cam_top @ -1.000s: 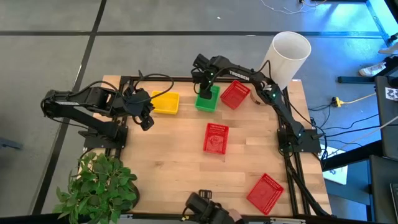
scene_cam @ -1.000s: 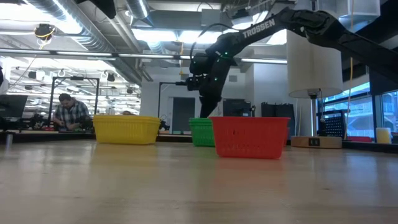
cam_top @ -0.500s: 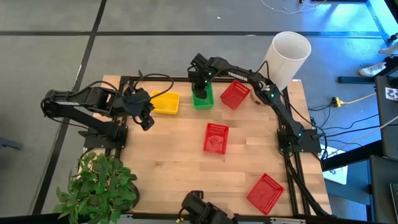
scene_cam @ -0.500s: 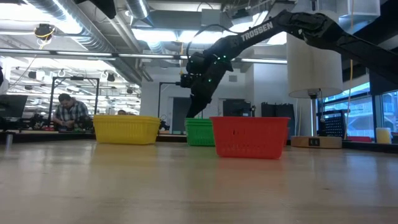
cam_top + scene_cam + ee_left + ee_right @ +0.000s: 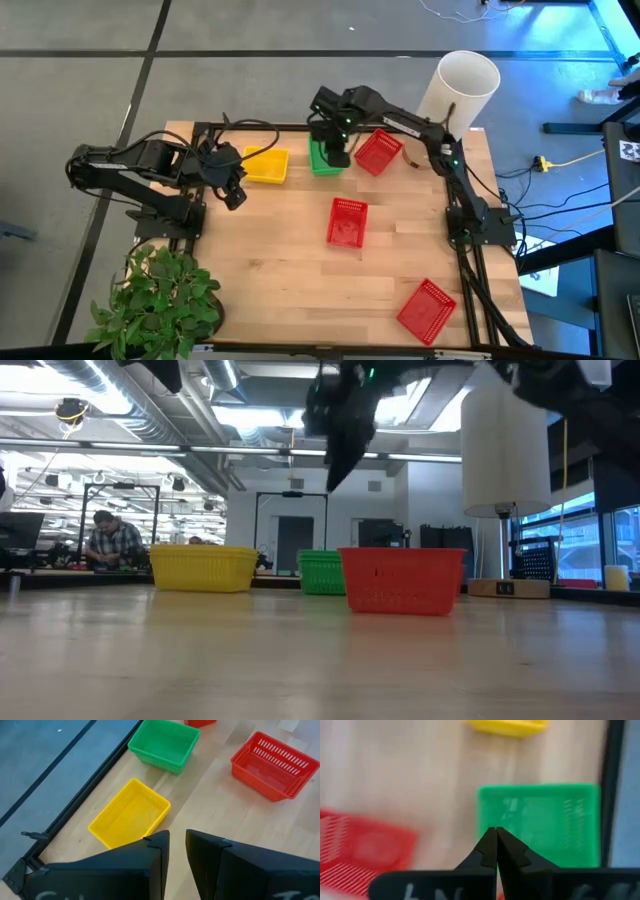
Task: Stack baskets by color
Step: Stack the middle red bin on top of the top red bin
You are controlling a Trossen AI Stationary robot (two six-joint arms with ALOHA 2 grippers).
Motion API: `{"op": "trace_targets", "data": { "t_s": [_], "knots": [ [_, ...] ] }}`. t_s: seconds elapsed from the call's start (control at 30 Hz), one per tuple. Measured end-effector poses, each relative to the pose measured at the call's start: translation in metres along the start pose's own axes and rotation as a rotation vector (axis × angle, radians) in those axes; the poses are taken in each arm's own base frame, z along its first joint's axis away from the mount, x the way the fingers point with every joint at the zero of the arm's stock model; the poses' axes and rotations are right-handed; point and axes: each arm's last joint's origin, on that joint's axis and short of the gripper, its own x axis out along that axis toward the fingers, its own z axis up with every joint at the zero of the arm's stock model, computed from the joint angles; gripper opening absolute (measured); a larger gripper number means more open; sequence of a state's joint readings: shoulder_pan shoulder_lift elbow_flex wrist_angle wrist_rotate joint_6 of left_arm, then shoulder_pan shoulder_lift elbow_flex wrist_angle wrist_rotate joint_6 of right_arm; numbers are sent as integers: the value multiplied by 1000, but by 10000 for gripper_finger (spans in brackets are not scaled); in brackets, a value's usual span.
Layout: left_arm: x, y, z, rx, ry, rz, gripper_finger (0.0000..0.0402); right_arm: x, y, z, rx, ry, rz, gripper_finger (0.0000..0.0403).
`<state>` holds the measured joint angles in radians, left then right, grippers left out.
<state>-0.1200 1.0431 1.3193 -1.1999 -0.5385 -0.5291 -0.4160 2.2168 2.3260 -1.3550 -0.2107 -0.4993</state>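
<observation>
Left gripper (image 5: 177, 851) parked as before, fingers slightly apart, empty, yellow basket (image 5: 265, 165) just ahead. Right gripper (image 5: 338, 138) now lifted clear, pinched together and empty, green basket (image 5: 324, 158) directly beneath; red basket (image 5: 377, 152) alongside.

1. Floor (image 5: 80, 90): grey, with dark seam lines, all around the wooden table (image 5: 280, 270).
2. Potted plant (image 5: 160, 300) at the table's near-left corner.
3. Tall white cylinder (image 5: 460, 90) at the far-right corner.
4. Ceiling (image 5: 130, 410): exposed ducts and strip lights.
5. Person (image 5: 112, 542) seated at a bench far left.
6. Windows (image 5: 585, 545) on the right, bluish daylight.
</observation>
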Motion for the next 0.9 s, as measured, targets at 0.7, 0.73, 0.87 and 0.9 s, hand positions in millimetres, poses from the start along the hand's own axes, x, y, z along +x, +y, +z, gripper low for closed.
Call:
{"op": "trace_targets", "data": {
  "t_s": [0.7, 0.73, 0.87, 0.9],
  "knots": [
    [0, 0, 0, 17, 1, -7, 55, -60, 134, 9, 227, 74, 170, 38],
    [0, 0, 0, 22, 2, -9, 55, -59, 135, 9, 229, 79, 157, 45],
    [0, -1, 0, 49, 15, -32, 55, -51, 137, 8, 239, 119, 89, 77],
    [0, -1, 0, 50, 16, -34, 55, -48, 137, 7, 237, 132, 90, 84]
  ]
}}
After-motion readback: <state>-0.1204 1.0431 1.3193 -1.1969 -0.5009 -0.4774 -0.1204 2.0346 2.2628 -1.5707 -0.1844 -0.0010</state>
